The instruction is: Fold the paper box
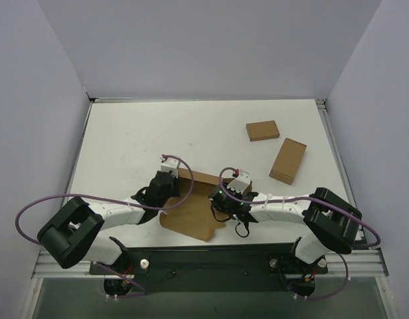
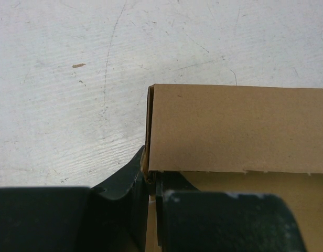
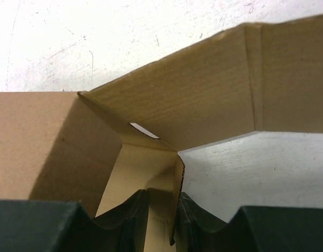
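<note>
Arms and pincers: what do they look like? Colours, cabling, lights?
White links and black joint housings on left arm and right arm, each with a purple cable. Dark notched fingers on left pincer and right pincer. Green lights at right wrist.

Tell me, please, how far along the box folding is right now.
Done: one long wall of the paper box stands upright. In hand: the left gripper pinches cardboard at an end of that wall; the right gripper's fingers are open around cardboard at the other end, where a side flap bends. Left: the near panel lies flat on the table, so the remaining sides look unfolded.
</note>
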Motion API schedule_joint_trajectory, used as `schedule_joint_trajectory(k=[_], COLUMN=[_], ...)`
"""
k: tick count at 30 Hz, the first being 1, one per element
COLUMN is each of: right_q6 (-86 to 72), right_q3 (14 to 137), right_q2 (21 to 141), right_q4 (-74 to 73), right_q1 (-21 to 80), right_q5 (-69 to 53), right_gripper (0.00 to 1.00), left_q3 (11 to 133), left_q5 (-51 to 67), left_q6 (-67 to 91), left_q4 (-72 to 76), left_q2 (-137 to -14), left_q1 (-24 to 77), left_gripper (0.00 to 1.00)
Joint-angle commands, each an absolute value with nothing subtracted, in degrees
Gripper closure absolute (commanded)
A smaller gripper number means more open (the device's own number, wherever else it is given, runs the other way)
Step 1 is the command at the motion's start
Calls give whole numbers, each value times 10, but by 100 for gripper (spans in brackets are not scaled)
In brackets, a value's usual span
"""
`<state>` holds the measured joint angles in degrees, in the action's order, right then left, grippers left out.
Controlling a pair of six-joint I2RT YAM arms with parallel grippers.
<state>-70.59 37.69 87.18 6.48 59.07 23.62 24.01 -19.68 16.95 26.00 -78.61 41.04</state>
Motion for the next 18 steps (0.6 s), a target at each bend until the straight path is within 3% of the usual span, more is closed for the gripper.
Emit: schedule_joint_trajectory(k=[1, 6, 9, 13, 18], right_q6=[-713, -721, -723, -733, -761], right_q3=[415, 375, 351, 304, 295], right_q2=[864, 800, 743, 689, 700], right_q4=[19, -29, -46, -60, -97], right_q1=[599, 599, 599, 590, 570], right_q5=[265, 287, 306, 321, 306], right_gripper=[72, 50, 47, 48, 66], left_q3=[257, 259, 259, 259, 258], left_q5=[-180, -192, -192, -189, -189], left_q6=[175, 170, 169, 169, 169], left_q4=[254, 244, 243, 242, 242], left_q2=[-798, -800, -802, -799, -795], left_q1=[418, 417, 415, 415, 415], left_gripper=[100, 100, 100, 100, 100])
